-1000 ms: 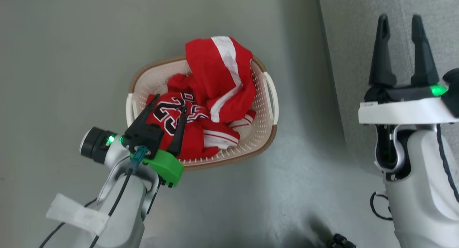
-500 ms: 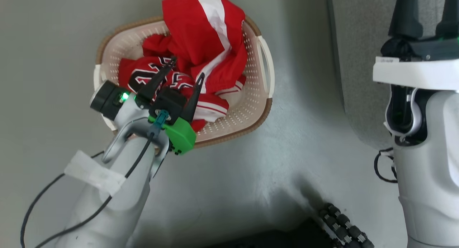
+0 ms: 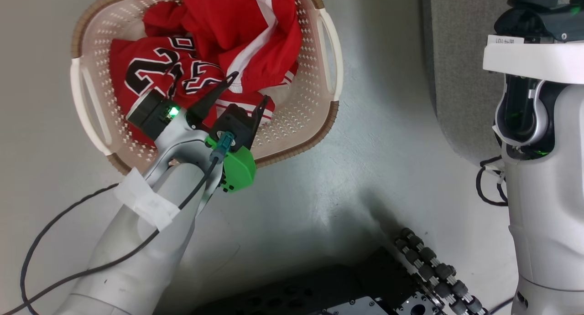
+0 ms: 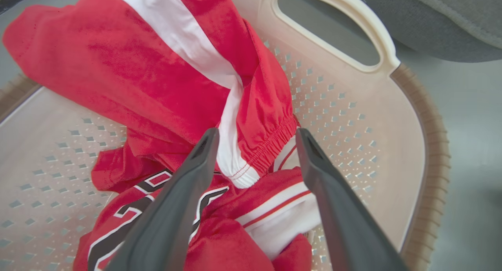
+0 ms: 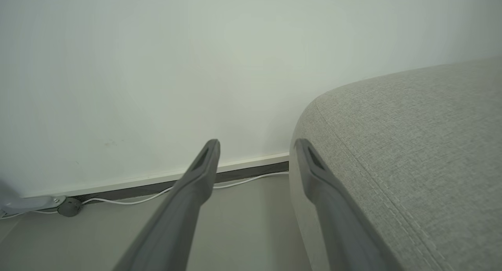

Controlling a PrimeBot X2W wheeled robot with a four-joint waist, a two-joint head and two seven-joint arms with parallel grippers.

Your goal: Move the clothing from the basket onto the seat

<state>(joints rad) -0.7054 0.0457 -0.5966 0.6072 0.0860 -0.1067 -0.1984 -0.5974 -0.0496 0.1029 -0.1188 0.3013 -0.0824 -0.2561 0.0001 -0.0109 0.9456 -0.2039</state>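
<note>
The cream basket (image 3: pixel 329 50) with a brown rim stands on the floor at the upper left of the head view. In it lies the clothing: a red garment with a white stripe (image 3: pixel 255 28) heaped over a red jersey with black numerals (image 3: pixel 150 69). My left gripper (image 3: pixel 250 85) is open, low over the pile. In the left wrist view the left gripper (image 4: pixel 257 131) straddles the striped garment's elastic hem (image 4: pixel 235 161), above the jersey (image 4: pixel 129 220), gripping nothing. My right gripper (image 5: pixel 257 143) is open and empty, beside the grey seat (image 5: pixel 411 145) at its rounded corner.
The seat (image 3: pixel 456 55) runs down the right side, a strip of floor apart from the basket. My dark base with its rollers (image 3: pixel 433 274) sits at the bottom. A white wall and a floor cable (image 5: pixel 137 198) lie ahead of the right gripper.
The head camera has tipped down, so the basket has slid up and left in the picture. My left gripper has reached further over the basket onto the clothing. Both grippers stay open.
</note>
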